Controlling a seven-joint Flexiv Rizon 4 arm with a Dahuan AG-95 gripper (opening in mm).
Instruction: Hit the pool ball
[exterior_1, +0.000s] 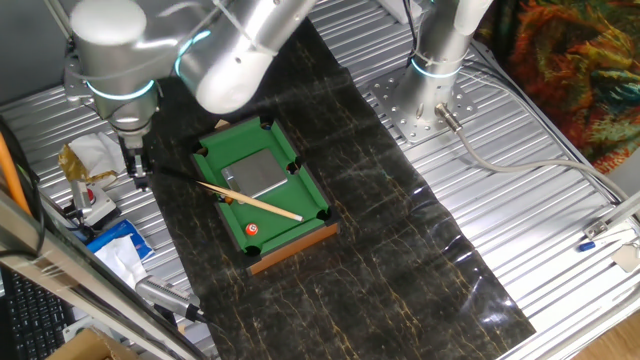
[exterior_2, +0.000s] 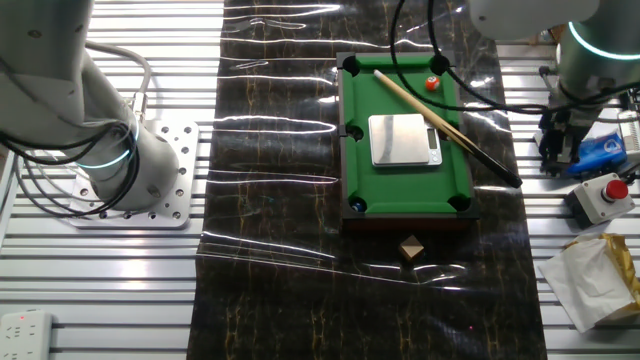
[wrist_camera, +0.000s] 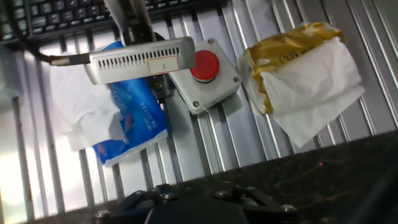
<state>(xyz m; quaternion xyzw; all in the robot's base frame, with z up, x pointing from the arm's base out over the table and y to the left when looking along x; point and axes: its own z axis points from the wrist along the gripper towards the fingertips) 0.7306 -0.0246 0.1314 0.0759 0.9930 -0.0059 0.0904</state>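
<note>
- One fixed view: the cue (exterior_1: 250, 202) lies across the pool table (exterior_1: 305, 190), tip past the ball (exterior_1: 252, 229), pointing away from it.
- The gripper (exterior_1: 138, 170) hangs beside the cue's butt; I cannot tell its opening or hold.

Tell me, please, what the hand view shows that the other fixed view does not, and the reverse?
Only the hand view shows the keyboard at its top edge. Only the other fixed view shows the mini pool table, the pool ball, the cue, the silver scale and a small brown block. Both show the red emergency button, the blue tissue pack and the yellow packet with white tissue.
</note>
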